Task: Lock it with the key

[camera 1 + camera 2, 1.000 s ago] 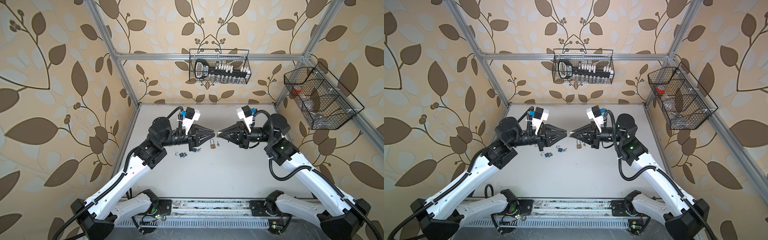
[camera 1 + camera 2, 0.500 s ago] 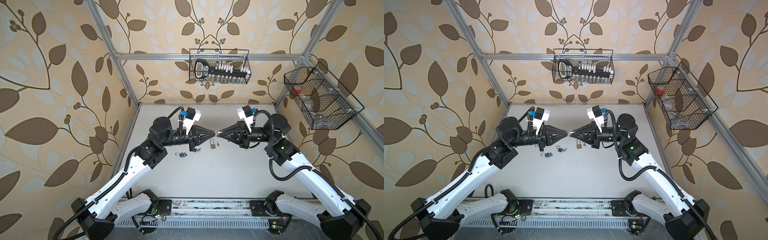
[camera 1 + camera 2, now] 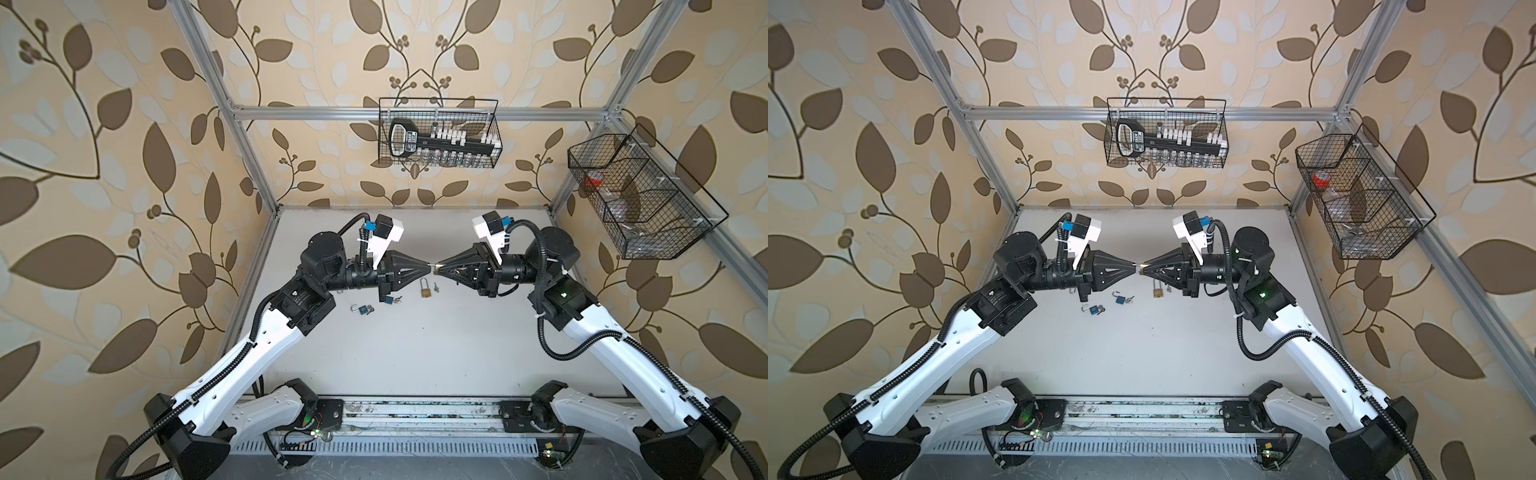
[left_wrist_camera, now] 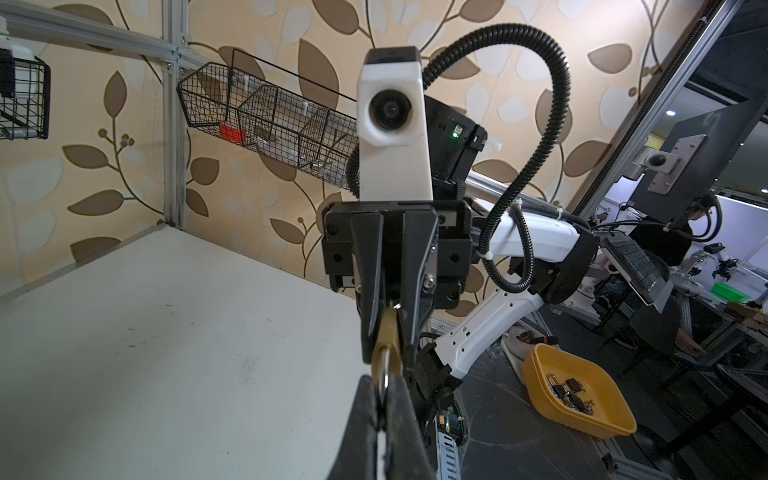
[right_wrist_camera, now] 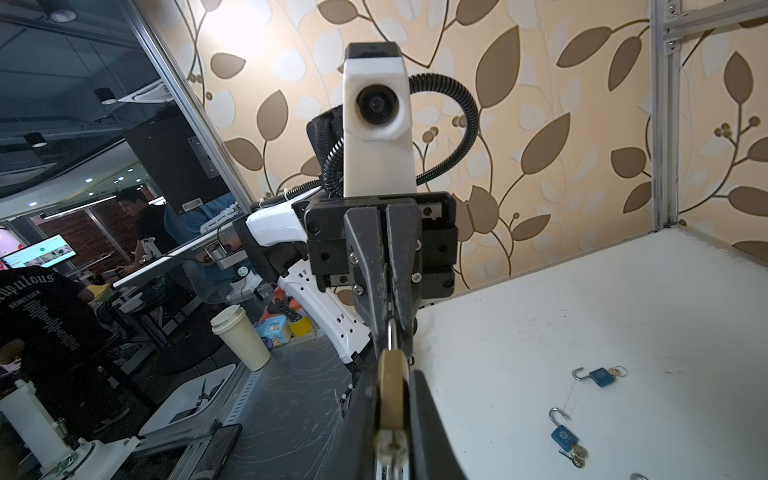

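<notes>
Now the left jaws, slightly parted a second ago, have closed on the shackle of the brass padlock (image 4: 390, 334). The right jaws grip its body at mid-frame in both top views, above the table (image 3: 415, 357). Both ends braced, locking can probably begin.

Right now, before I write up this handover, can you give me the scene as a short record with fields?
left fingers: shut on the shackle of the held padlock
right fingers: shut on that padlock's brass body
held padlock: in the air above the table, between the two arms
on table: second brass padlock with a key beside it; three blue padlocks, shackles open
held padlock locked or not: cannot tell
</notes>
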You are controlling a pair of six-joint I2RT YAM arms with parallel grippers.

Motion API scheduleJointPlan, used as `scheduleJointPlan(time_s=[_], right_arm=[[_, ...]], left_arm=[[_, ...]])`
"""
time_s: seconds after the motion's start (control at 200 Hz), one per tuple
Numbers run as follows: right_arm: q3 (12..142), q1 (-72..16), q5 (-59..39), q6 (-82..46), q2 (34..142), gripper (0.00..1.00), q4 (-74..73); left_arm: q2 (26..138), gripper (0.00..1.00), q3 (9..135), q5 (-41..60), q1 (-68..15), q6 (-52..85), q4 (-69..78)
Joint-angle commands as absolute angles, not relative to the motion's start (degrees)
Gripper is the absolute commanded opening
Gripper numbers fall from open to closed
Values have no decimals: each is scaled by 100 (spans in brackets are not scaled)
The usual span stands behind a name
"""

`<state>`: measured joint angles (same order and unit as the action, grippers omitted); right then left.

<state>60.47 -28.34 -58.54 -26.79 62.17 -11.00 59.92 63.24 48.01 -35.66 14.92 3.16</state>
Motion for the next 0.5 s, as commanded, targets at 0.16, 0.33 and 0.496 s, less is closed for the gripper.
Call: scheduleJointPlan(time_s=[0.16, 0.33, 0.496], right_arm=[[6312, -3096, -5873, -2737, 6489, 0, -1536], [6325, -3216, -5860, -2733, 6579, 0, -1635], [6236, -3184, -5724, -2603, 6459, 0, -1602]], left_arm=[[6321, 0, 6587, 5076, -4000, 1356, 533], [6466, 0, 6592, 5078, -4140, 1336, 545], [6354, 0, 6537, 4919, -4140, 1305, 510]])
